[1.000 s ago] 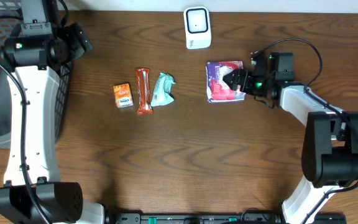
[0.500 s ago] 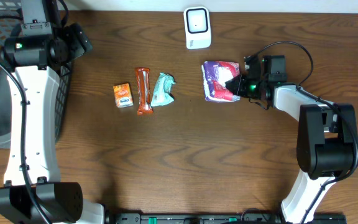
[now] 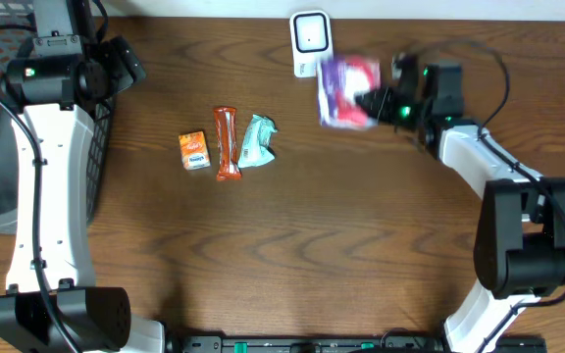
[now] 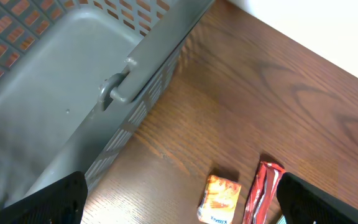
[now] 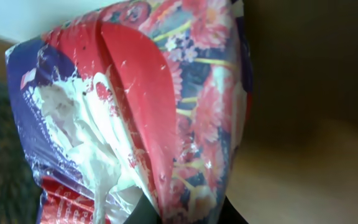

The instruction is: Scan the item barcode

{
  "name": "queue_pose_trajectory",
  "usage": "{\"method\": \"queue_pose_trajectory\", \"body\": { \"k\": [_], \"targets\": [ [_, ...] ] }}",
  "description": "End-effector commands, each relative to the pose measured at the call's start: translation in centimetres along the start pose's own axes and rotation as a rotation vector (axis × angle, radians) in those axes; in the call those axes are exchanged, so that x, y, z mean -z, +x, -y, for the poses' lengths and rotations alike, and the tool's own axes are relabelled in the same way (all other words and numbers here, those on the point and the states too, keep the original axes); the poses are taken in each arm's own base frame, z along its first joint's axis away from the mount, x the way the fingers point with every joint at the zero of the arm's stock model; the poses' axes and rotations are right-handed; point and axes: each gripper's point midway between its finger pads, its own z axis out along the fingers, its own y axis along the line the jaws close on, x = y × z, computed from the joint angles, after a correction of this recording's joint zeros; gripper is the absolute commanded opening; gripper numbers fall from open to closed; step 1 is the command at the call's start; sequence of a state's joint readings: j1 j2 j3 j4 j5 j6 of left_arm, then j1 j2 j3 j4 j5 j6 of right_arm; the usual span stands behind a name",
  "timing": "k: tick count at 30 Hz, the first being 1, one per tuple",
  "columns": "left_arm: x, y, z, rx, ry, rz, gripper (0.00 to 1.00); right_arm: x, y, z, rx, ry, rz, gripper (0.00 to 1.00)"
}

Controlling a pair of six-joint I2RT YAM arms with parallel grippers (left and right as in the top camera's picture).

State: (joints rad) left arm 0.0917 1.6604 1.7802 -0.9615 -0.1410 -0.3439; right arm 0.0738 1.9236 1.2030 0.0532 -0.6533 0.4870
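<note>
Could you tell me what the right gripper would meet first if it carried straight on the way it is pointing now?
Probably the white scanner: the right gripper, shut on the flowered packet, points toward its lower edge. Depth is unclear, so it could pass just below it.

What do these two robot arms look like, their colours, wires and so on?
Both are built alike: smooth white segments joined by chunky black joints. A thin black cable runs along the left arm; a looping black cable hangs off the right arm. Each has a small green light near its wrist. The left end effector and right end effector are black, with two fingers each.
</note>
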Motion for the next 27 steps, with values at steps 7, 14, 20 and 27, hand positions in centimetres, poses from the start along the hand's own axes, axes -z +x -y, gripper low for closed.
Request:
{"method": "queue_pose_trajectory", "body": {
  "k": [7,14,20,27],
  "targets": [
    [0.6,-0.6,-0.9,0.025,-0.021,0.024,0.98,0.4,-9.5,-6.0,-0.049,0.033,0.484,0.01],
    [0.6,-0.6,-0.9,0.025,-0.021,0.024,0.98,-1.9,-11.9,-10.1,-0.095,0.048,0.651,0.01],
    [0.6,-0.6,-0.9,0.025,-0.021,0.024,0.98,-7.0,-13.5,-10.5,-0.044,0.081,0.605,0.01],
    [0.6,-0.6,-0.9,0.025,-0.021,0.024,0.98,-9.6,-12.9,-7.0,-0.075,0.182,0.522,0.01]
  ]
}}
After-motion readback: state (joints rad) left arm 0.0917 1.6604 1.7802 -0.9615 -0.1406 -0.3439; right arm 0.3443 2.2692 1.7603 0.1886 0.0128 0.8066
